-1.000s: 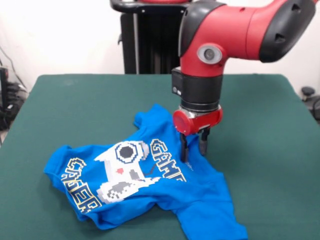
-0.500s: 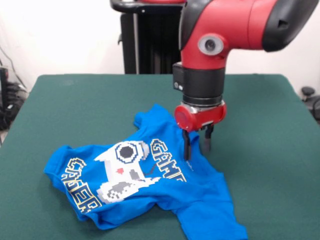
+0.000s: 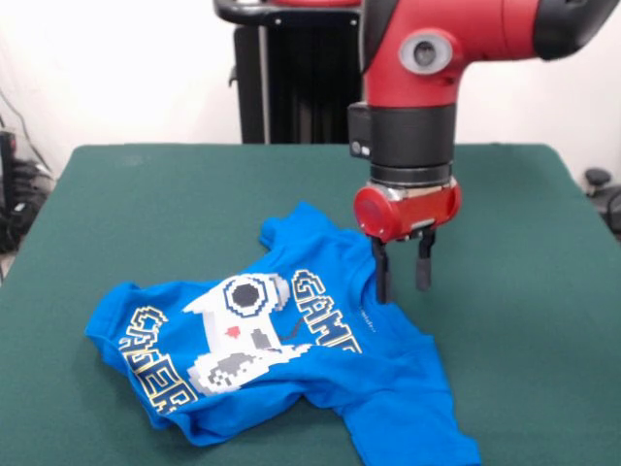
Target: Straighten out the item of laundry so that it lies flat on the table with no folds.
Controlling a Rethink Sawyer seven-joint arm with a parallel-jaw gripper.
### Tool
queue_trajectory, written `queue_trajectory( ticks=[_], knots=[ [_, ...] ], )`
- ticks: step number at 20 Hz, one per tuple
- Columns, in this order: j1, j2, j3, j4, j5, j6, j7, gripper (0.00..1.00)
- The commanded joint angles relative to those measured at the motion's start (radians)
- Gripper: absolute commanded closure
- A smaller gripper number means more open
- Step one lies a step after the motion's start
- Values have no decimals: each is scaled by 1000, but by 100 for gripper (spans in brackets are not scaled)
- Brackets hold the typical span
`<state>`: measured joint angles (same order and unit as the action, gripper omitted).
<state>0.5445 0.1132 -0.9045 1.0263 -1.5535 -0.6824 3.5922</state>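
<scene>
A bright blue T-shirt (image 3: 291,359), the item of laundry, lies crumpled on the dark green table (image 3: 146,204), left of centre and towards the near edge. Its white controller print and yellow-outlined letters face up, bent by folds; one part reaches towards the near right corner. The red and black arm comes down from above. My gripper (image 3: 403,277) hangs just above the shirt's right edge, its two dark fingers apart, open, with nothing between them.
A black pedestal (image 3: 291,73) stands behind the table's far edge. Cables and dark gear sit off the left edge (image 3: 15,184), and a small dark object shows beyond the right edge (image 3: 597,180).
The gripper has moved to the right and risen slightly, from over the shirt's lettering to its right edge. The shirt has not moved.
</scene>
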Motion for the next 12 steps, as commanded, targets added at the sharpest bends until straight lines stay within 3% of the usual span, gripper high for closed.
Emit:
queue_trajectory(
  ticks=[1,12],
  knots=[
    [25,47,123,-28,14,-49,217,0],
    [32,90,98,-42,-40,-63,263,0]
  ],
)
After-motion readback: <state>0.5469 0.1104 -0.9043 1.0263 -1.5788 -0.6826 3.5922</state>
